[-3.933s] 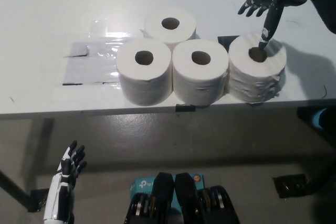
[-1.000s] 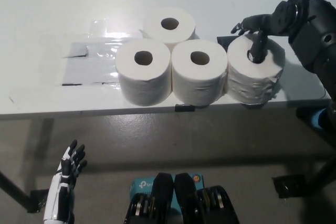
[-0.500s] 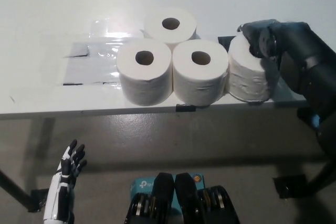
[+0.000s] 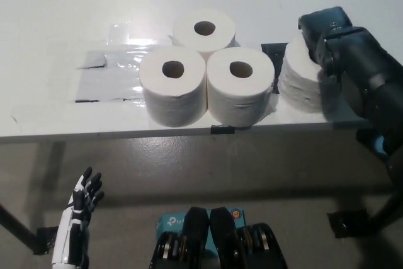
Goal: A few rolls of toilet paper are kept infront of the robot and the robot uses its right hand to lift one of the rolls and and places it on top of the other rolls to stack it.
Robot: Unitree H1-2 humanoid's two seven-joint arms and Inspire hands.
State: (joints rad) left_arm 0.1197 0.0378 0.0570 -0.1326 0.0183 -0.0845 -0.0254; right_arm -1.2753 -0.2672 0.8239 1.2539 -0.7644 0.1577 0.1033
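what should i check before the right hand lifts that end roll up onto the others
1. Right hand on the rightmost toilet paper roll: ok, it covers the top.
2. Grip firm: cannot tell, fingers hidden.
3. Roll off the table: cannot tell.
4. Three-roll cluster upright and touching: ok.
5. Tops of the cluster free: ok.
6. Left hand away, below the table edge: ok.

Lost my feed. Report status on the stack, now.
Right robot hand shut on rightmost toilet paper roll, tilted at table's right end. Left robot hand idle, below table edge. Three rolls grouped, nothing on top.
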